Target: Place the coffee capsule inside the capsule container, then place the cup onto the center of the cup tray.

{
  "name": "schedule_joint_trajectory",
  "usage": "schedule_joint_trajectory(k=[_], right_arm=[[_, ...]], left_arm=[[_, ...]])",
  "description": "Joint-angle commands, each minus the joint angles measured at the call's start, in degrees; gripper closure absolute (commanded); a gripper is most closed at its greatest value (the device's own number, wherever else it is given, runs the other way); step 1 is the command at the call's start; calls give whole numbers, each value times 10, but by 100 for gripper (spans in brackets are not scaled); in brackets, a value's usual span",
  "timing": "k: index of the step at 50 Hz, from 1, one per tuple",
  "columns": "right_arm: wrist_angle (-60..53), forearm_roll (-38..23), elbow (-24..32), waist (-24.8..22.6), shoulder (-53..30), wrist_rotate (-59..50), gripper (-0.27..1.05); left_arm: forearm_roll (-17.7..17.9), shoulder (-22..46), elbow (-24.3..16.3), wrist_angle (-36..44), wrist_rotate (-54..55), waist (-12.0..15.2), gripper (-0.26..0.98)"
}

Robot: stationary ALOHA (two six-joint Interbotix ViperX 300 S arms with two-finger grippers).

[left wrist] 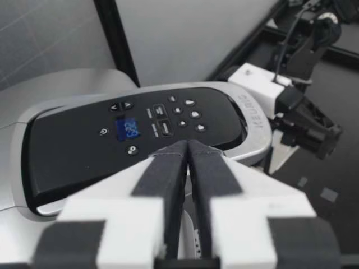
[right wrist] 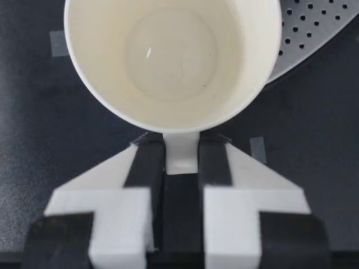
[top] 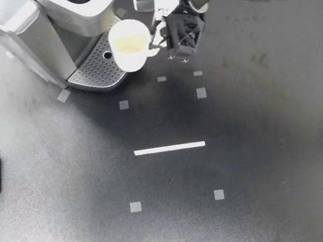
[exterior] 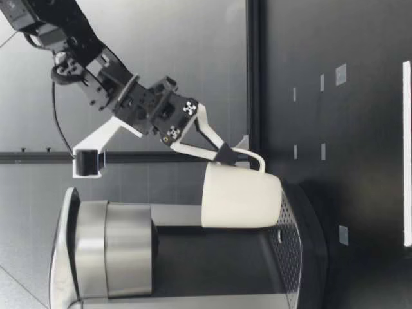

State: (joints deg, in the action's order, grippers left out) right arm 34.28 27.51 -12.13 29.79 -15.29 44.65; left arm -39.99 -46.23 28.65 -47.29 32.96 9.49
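Coffee machine (left wrist: 61, 106), control panel (left wrist: 73, 162): a small blue lit display (left wrist: 128, 129) shows pale digits, too blurred to read. White arrow and power symbols mark the buttons (left wrist: 120, 105) beside it. Raised lettering (left wrist: 255, 112) runs along the silver rim. Black-and-white coded squares (exterior: 188, 108) stand on my right gripper (top: 163, 41).

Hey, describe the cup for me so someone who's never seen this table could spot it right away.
Find the silver coffee machine in the overhead view's upper left corner; its perforated cup tray juts out in front. At that tray's edge is the cup, white, empty, mouth up. It is the only thing a claw holds: my right claw pinches its handle.
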Motion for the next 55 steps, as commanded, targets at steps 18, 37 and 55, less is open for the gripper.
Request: schedule_joint_trajectory(k=[18, 37, 55], right_arm=[[0, -1, 41, -4, -11, 0, 65], [20, -6, 83, -3, -40, 0, 65], [21, -10, 109, -3, -52, -1, 65]], left_arm=[[-4, -2, -3, 5, 0, -1, 57], [-4, -12, 6, 5, 0, -1, 57], [-4, -22, 13, 5, 1, -1, 57]])
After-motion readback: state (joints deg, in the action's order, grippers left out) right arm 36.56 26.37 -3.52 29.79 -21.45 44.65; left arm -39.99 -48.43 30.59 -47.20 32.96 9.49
